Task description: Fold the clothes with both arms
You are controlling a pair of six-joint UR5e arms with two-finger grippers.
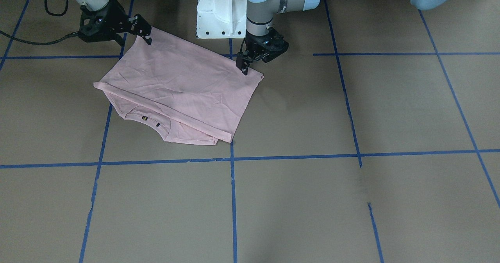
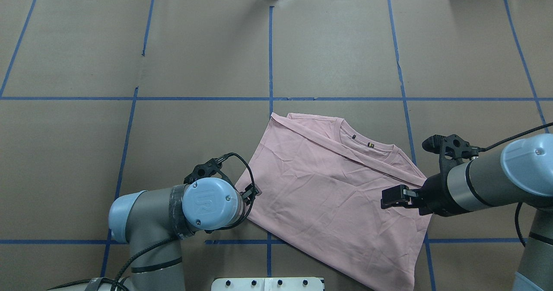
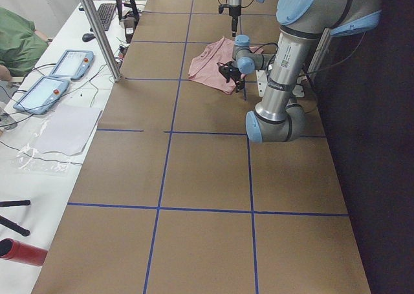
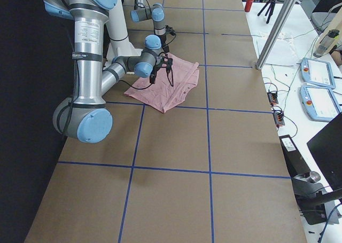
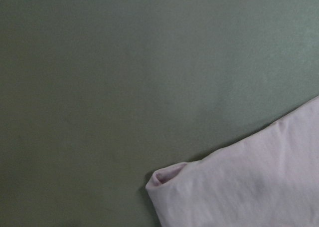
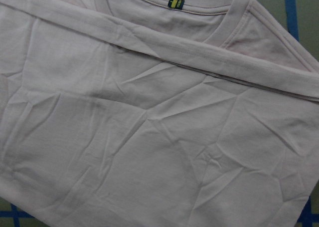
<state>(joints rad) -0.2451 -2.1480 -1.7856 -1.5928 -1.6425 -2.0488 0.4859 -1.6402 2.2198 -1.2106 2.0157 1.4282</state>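
The T-shirt (image 1: 183, 87) lies flat on the surface (image 1: 351, 200) close in front of the robot's base, doubled over once. Its hem edge stops just short of the collar (image 1: 156, 124) on the far side and the fold runs along the side nearest the robot. My reading is that this skewed rectangle is a half-done fold. It sits within reach of both arms so that each can take one end of an edge and carry it over together for the next fold.

The left gripper (image 1: 243, 64) hangs low at the cloth's corner on the robot's left. Its wrist view shows that rolled corner resting free on the surface, so it grasps nothing. Its fingers look parted, though the wrist hides most of it from overhead and I would not swear to how wide.

The right gripper (image 1: 143, 30) hovers above the shirt's right part, raised clear of it. Its wrist view looks down on wrinkled fabric, the hem band and the collar label, with no finger touching. It too is released, with the fingers all the way apart and nothing between them
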